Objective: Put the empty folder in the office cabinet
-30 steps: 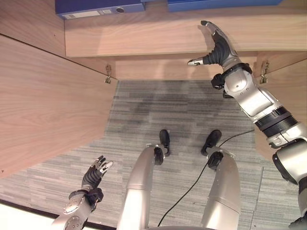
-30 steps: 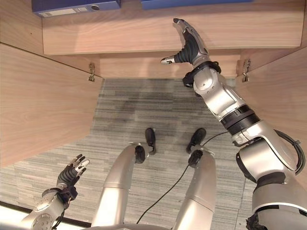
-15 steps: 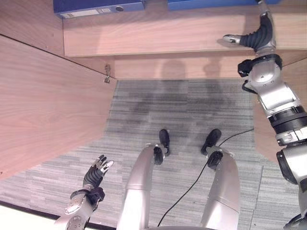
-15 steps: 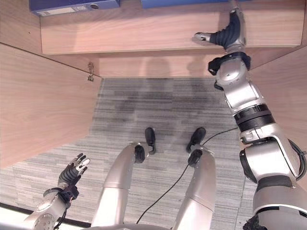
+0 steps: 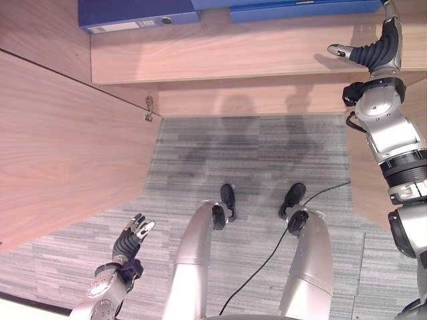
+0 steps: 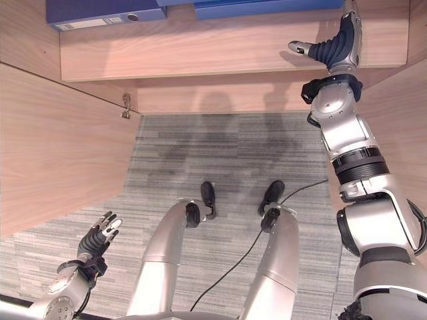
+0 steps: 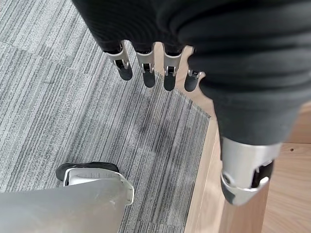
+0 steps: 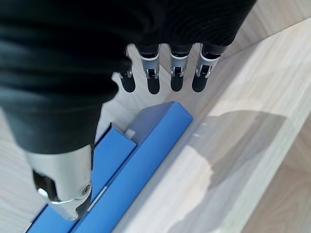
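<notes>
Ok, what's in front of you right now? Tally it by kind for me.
Blue folders lying on the wooden cabinet shelf: 3, the darker one and the two brighter ones
Open wooden cabinet doors: 2
Robot hands: 2, left hand, right hand
Total: 7

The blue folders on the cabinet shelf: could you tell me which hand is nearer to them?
Right. The right hand is up at the shelf, open, just beside the blue folders. The left hand hangs low over the carpet, far from them.
</notes>
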Controlling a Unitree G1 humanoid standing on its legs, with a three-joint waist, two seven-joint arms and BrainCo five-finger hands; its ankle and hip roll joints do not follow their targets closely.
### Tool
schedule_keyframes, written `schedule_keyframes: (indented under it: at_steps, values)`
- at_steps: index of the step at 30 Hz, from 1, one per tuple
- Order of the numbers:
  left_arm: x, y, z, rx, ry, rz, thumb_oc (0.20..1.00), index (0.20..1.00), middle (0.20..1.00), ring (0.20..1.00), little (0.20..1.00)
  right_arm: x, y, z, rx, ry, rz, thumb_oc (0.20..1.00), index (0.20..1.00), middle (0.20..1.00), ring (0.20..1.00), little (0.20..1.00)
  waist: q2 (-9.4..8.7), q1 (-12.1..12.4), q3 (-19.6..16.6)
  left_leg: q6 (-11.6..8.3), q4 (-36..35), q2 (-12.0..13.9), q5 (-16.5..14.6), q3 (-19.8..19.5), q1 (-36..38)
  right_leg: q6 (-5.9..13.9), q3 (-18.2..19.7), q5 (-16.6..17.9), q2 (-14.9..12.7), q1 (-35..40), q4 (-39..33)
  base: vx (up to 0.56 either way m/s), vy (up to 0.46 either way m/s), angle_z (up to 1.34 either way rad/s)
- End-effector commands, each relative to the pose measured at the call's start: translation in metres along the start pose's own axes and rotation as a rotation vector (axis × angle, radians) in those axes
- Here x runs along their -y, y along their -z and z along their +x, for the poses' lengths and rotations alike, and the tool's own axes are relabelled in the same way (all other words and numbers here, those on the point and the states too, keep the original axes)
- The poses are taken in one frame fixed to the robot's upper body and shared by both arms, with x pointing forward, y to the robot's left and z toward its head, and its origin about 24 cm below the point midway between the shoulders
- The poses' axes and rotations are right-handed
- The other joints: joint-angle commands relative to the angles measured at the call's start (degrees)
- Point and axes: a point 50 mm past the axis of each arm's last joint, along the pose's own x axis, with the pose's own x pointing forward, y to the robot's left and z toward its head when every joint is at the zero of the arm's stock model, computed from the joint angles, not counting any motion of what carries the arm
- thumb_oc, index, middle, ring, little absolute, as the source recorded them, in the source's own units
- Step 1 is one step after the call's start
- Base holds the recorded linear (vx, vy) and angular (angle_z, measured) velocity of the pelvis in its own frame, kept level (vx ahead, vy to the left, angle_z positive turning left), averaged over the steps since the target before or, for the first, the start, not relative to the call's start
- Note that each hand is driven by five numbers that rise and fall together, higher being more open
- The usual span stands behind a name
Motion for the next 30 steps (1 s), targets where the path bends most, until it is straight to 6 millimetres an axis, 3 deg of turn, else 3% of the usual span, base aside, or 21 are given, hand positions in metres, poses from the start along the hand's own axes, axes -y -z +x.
schedule_keyframes:
  at_steps: [1,10,15,30]
  values:
    - [-0.018,0.008,-0.010,-0.027,-0.045,0.025,1.000,1.000,1.000,1.000,1.000,0.015,-0.025,0.007,0.118,0.050,0.049,1.000,1.000,1.000,1.000,1.000,1.05,0.56,-1.95,-2.55,-8.52,-0.22,1.66,-5.74,0.07,2.36,1.49,-6.73,-0.92,5.27,1.51,0.00,0.000,0.00]
    - [-0.026,0.011,-0.011,-0.075,-0.023,0.075,1.000,1.000,1.000,1.000,1.000,0.037,-0.035,0.049,0.004,0.077,0.031,1.000,1.000,1.000,1.000,1.000,0.38,1.81,-4.14,-2.97,-9.04,-0.28,2.11,-6.48,0.91,2.65,1.14,-6.46,-1.25,6.33,1.04,0.00,0.000,0.00]
    - [-0.030,0.015,-0.011,-0.100,-0.026,0.081,1.000,1.000,1.000,1.000,1.000,0.041,-0.039,0.061,-0.049,0.058,-0.025,1.000,1.000,1.000,1.000,1.000,0.37,2.20,-4.86,-3.05,-9.17,-0.31,2.28,-6.65,0.75,2.65,0.93,-6.49,-1.35,6.22,1.16,0.00,0.000,0.00]
    - [-0.031,0.022,-0.013,-0.151,0.008,0.118,1.000,1.000,1.000,1.000,1.000,0.072,0.006,0.062,-0.325,0.039,-0.264,1.000,1.000,1.000,1.000,1.000,0.50,5.16,-5.57,-3.12,-9.47,-0.89,2.90,-7.09,0.26,2.44,0.25,-7.39,-1.65,6.16,1.20,0.00,-0.005,0.02]
